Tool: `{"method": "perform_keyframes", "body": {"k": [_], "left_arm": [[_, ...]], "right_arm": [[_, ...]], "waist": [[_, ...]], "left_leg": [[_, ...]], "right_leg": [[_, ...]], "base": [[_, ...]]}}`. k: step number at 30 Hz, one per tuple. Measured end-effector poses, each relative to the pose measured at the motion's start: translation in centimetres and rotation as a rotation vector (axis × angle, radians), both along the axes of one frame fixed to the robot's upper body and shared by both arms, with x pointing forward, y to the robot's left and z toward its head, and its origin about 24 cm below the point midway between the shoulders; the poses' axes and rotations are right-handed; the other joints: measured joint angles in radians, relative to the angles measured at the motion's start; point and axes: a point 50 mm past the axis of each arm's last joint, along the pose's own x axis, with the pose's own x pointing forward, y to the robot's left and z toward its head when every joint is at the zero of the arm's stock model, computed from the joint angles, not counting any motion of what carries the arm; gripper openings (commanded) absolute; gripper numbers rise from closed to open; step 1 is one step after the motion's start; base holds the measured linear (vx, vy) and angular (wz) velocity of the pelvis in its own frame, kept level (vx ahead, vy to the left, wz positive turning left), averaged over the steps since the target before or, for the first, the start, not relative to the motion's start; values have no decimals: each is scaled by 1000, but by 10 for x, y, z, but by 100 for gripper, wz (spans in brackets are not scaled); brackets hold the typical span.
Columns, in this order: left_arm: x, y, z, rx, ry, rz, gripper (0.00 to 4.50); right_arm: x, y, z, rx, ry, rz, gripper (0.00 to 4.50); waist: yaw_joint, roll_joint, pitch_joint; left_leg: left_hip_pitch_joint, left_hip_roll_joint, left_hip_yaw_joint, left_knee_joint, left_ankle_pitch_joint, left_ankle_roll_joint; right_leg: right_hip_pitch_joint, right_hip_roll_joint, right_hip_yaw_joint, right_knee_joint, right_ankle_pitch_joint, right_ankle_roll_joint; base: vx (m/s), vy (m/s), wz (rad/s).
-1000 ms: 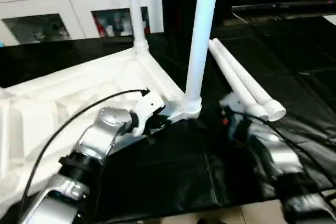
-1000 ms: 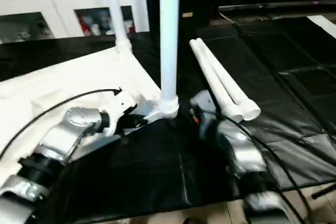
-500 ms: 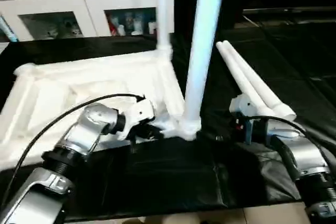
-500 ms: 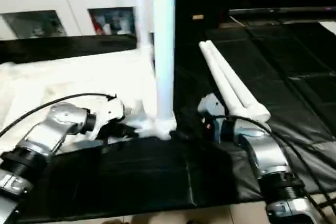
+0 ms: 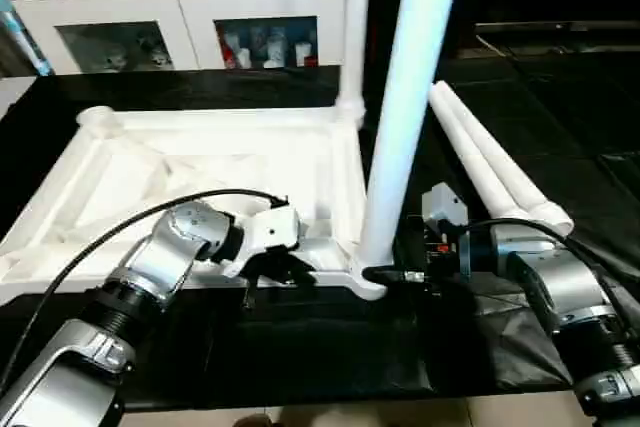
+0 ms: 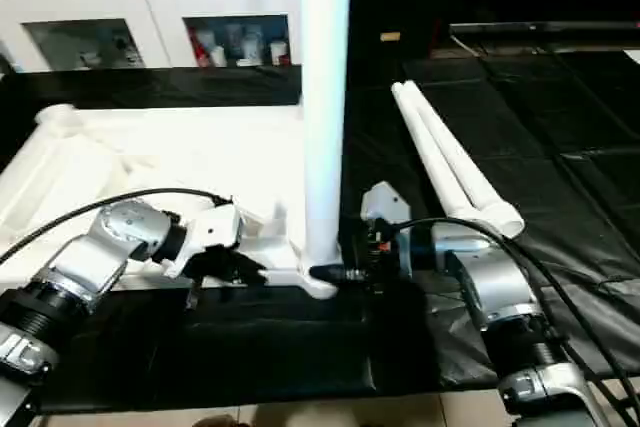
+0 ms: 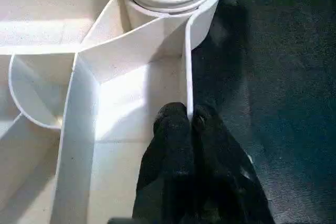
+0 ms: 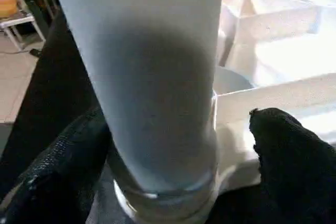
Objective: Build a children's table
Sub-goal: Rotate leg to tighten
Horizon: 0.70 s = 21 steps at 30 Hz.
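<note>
The white table top [image 5: 200, 162] lies upside down on the black mat, ribs facing up. One white leg [image 5: 405, 97] stands in the near right corner socket, and another leg [image 5: 353, 27] stands in the far right socket. Two loose legs [image 5: 490, 172] lie side by side on the mat to the right. My left gripper [image 7: 189, 121] is shut on the top's thin near rim, just left of the near socket. My right gripper [image 8: 181, 124] is open, with one finger on each side of the near leg's base, right above the socket.
A white cabinet [image 5: 200, 22] with glass doors stands behind the mat. The black mat [image 5: 300, 347] ends near the front, where a strip of pale floor shows. Black cables arch over both forearms.
The table top has turned and moved nearer the front, with its standing legs. My right gripper has moved left from beside the loose legs to the near leg's base. The left gripper keeps its hold on the rim.
</note>
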Motion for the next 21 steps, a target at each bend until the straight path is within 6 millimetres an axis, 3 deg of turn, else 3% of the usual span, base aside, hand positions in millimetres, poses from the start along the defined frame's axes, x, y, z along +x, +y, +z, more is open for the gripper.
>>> {"method": "perform_keyframes", "body": {"k": [2, 5, 6, 16, 21], "left_arm": [[0, 0, 0, 3, -1, -3, 0], [-1, -2, 0, 4, -2, -10, 0], [-1, -3, -1, 4, -2, -12, 0], [-1, -4, -1, 4, -6, -21, 0], [-1, -4, -1, 4, -6, -21, 0]], "right_arm": [[1, 1, 0, 1, 6, 11, 398], [0, 2, 0, 2, 12, 29, 391], [0, 3, -1, 1, 15, 38, 366], [-3, 5, -3, -8, 29, 73, 283], [-3, 5, -3, -8, 30, 73, 271]], "waist": [[-1, -1, 0], [-1, -3, -2], [-1, -5, -3], [-1, -6, -4], [0, -6, -4]], "left_leg": [[0, 0, 1, 0, 0, 0], [1, -1, 3, 0, 0, 0], [1, -1, 4, 0, 0, 0], [0, -1, 4, 0, 1, 3], [0, -1, 4, 0, 1, 3]], "right_leg": [[0, 0, 3, 1, -1, 1], [0, 1, 11, 2, -2, 3], [0, 2, 13, 2, -2, 4], [0, 2, 14, 3, -2, 4], [0, 2, 14, 3, -2, 4]], "base": [[0, 0, 0], [0, 0, 0], [0, 0, 0], [0, 0, 0], [0, 0, 0]]}}
